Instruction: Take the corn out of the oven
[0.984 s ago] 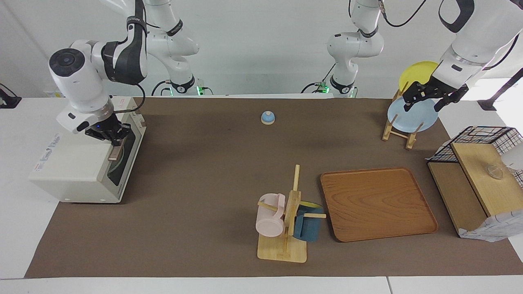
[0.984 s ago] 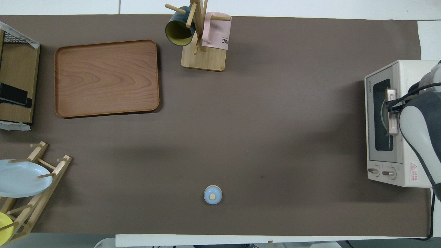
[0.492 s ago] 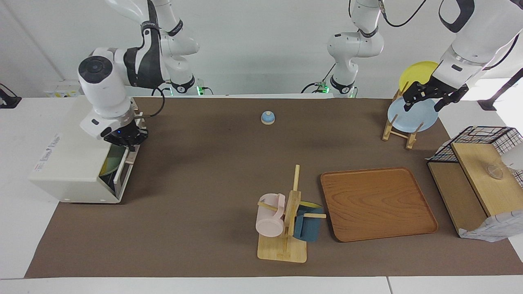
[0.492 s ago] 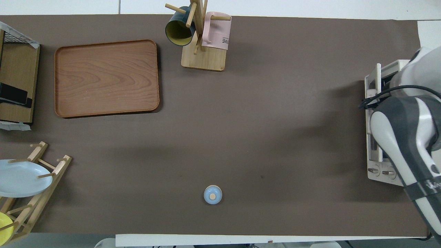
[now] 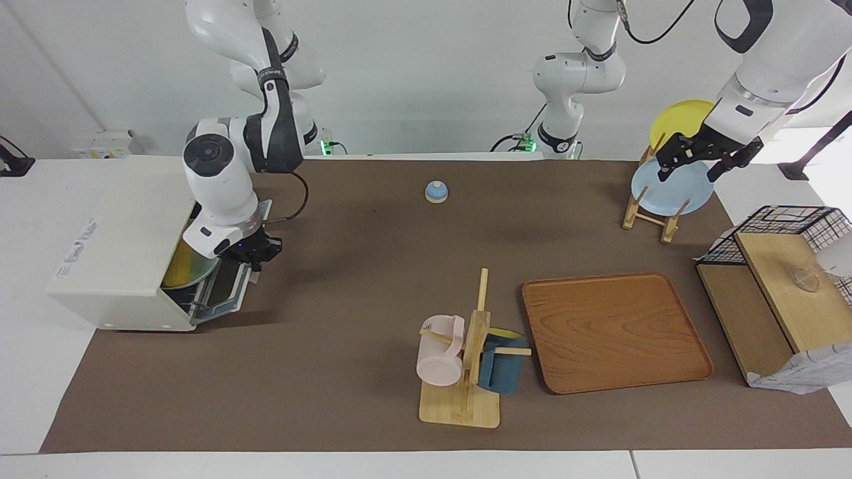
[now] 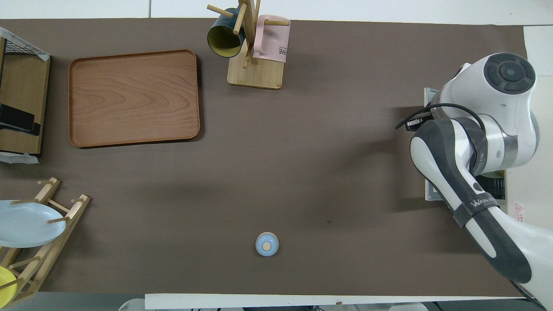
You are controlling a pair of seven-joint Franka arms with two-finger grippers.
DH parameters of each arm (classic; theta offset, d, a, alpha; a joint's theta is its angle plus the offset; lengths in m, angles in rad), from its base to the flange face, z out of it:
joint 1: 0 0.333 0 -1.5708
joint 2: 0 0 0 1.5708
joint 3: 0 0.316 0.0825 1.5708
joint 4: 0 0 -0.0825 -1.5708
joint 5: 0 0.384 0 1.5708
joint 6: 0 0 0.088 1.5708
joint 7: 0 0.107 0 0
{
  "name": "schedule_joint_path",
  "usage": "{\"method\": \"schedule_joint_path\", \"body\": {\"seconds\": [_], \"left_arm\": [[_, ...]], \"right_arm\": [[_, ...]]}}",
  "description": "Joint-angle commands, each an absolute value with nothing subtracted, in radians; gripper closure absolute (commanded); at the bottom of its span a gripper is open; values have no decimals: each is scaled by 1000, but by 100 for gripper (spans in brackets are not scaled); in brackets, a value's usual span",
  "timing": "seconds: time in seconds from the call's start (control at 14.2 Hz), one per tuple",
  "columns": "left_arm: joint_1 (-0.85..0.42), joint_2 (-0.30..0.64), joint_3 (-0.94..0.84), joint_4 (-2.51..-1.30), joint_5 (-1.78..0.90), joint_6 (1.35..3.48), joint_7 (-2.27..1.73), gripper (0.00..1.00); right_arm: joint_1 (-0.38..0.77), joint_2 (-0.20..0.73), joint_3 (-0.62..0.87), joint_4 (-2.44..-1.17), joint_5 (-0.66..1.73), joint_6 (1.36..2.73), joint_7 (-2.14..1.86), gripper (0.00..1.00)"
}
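Observation:
The cream-white oven (image 5: 126, 246) stands at the right arm's end of the table. Its door (image 5: 223, 296) hangs partly open. My right gripper (image 5: 256, 256) is at the door's outer edge, shut on the door handle, which it covers. A round pale green dish shows in the oven's mouth. The corn is hidden. In the overhead view the right arm (image 6: 471, 142) covers most of the oven (image 6: 525, 207). My left gripper (image 5: 690, 173) is open and waits over the plate rack (image 5: 655, 206).
A small blue bell (image 5: 436, 191) sits mid-table near the robots. A mug tree (image 5: 466, 359) with a pink and a blue mug and a wooden tray (image 5: 616, 332) lie farther out. A wire basket (image 5: 779, 226) with boards is at the left arm's end.
My right gripper has pulled the oven door from shut to partly open, moving away from the oven's body. The pale green dish inside has come into view. The left arm has not moved.

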State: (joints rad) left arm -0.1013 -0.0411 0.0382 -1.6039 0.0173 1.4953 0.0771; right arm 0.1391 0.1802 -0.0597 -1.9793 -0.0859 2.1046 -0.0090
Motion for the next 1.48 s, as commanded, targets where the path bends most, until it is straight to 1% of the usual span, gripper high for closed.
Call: {"method": "schedule_joint_path", "body": {"seconds": [0.0,0.14,0.35,0.56,0.63,0.77,0.91,1.05,1.27,1.41], "left_arm": [[-101,-60,40,-1620,25,1486,84,0],[-101,-60,40,-1620,26,1486,84,0],[-101,-60,40,-1620,26,1486,84,0],[-101,-60,40,-1620,26,1485,84,0],[-101,-60,40,-1620,26,1479,84,0],[-101,-60,40,-1620,26,1489,84,0],[-101,-60,40,-1620,26,1485,84,0],[-103,-60,40,-1620,26,1488,83,0],[-110,-60,40,-1620,26,1485,84,0],[-112,-60,38,-1621,25,1476,84,0]], "right_arm": [[107,209,-87,-1980,-123,2154,-18,100],[115,209,-87,-1980,-101,2154,-3,99],[123,209,-87,-1976,7,2155,2,94],[156,199,-89,-1950,23,2135,-1,92],[150,184,-89,-1950,20,2111,-5,88],[138,157,-97,-1947,8,2060,-6,69],[121,146,-100,-1942,5,2010,-5,66],[94,137,-98,-1957,-5,2003,-6,61],[74,126,-98,-1983,-41,2002,-11,60],[66,111,-97,-2034,-41,2028,-27,60]]}}
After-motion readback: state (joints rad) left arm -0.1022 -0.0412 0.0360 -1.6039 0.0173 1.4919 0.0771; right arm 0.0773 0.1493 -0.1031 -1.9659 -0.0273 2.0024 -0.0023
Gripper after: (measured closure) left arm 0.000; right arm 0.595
